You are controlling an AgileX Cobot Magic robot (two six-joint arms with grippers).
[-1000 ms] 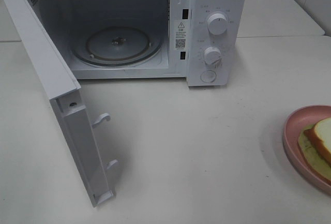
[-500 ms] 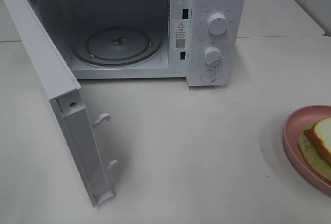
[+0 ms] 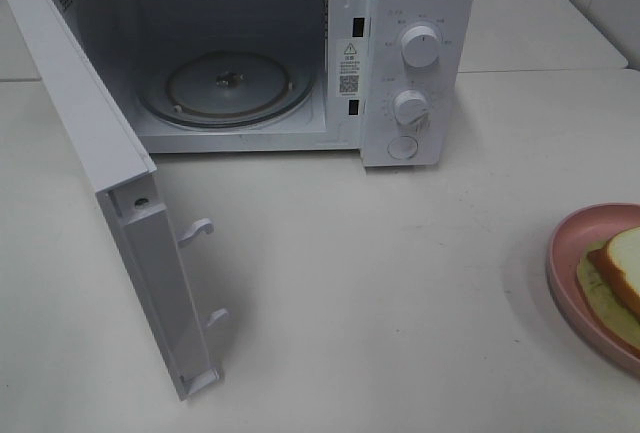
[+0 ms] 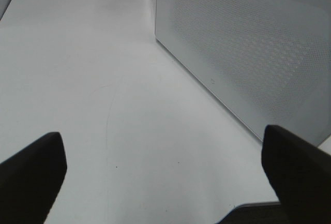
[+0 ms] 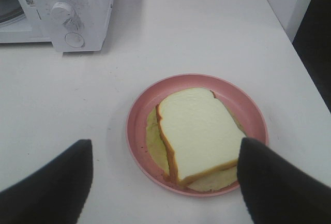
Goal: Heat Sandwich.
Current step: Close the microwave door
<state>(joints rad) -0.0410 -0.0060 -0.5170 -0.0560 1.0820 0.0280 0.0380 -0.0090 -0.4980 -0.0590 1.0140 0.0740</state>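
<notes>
The microwave is being presented with its door swung wide and the glass turntable bare, so the opening step is judged done. The sandwich is being left on the pink plate, well apart from the oven, with loading, closing and heating judged outstanding. The right gripper is being held apart above the plate, gripping nothing, and the left gripper is being held wide apart beside the door.

place: kitchen-like setup | evidence: microwave on white table
</notes>
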